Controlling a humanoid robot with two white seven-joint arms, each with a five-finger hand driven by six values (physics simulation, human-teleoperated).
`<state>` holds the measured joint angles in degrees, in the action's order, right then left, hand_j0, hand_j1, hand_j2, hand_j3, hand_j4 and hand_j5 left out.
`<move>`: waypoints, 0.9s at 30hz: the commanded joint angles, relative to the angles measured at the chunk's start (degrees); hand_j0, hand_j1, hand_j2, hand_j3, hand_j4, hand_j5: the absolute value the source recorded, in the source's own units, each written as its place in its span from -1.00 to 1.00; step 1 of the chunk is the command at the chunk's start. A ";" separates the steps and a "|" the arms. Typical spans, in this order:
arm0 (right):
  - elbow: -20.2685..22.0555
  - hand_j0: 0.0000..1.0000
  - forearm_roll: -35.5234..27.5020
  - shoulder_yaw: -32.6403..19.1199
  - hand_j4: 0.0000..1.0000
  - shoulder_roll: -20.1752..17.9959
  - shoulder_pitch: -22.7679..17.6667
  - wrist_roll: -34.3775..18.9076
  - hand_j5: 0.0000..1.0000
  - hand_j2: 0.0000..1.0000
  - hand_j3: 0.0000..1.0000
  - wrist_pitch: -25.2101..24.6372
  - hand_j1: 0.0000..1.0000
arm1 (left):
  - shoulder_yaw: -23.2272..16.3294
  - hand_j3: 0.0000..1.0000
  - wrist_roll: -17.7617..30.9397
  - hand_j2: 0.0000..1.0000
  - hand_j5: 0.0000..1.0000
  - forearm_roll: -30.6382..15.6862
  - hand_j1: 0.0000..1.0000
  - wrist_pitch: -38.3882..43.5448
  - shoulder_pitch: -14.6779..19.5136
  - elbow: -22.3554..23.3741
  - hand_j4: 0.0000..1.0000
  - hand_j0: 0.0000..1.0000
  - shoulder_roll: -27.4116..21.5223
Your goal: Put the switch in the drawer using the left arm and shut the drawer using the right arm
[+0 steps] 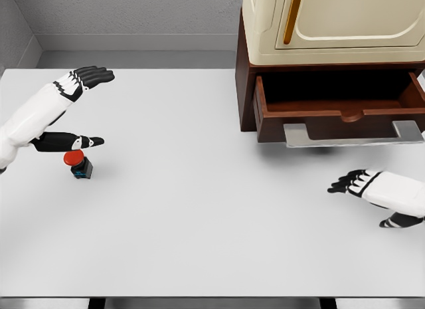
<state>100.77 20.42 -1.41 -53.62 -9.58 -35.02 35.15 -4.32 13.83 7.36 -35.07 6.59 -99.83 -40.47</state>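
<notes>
A small switch with a red round button on a black base stands on the white table at the left. My left hand hovers over it, open, with fingers stretched far side and thumb just above the red button. The wooden drawer of the cabinet at upper right is pulled out, with a grey metal handle along its front. My right hand rests low at the right, below the drawer, open and holding nothing.
A cream cabinet top with a brown frame sits above the drawer at the back right. The white table stretches across the view, its front edge near the bottom. Grey walls stand behind.
</notes>
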 commanded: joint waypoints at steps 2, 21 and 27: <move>0.04 1.00 -1.25 1.15 1.00 -0.08 -0.09 0.02 1.00 1.00 1.00 -0.15 1.00 | 0.01 1.00 -0.12 1.00 1.00 -0.41 1.00 0.07 0.00 -0.02 1.00 1.00 -0.05; 0.04 -0.04 -20.41 -22.49 -0.04 -0.96 -15.56 0.02 -0.04 -0.04 -0.04 -0.15 -0.04 | -1.57 0.92 -2.05 0.92 0.92 -31.70 0.92 0.07 -7.12 -0.63 0.92 0.92 -9.27; 0.04 -0.02 -21.82 -22.49 -0.02 -0.96 -15.56 0.02 -0.02 -0.02 -0.02 -0.15 -0.02 | -6.84 0.93 -2.31 0.93 0.93 -33.81 0.93 0.07 -9.58 -0.72 0.93 0.93 -11.82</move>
<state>100.79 -0.37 -23.83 -54.53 -25.14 -35.02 35.16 -9.88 11.58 -25.35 -35.06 -3.16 -100.48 -50.86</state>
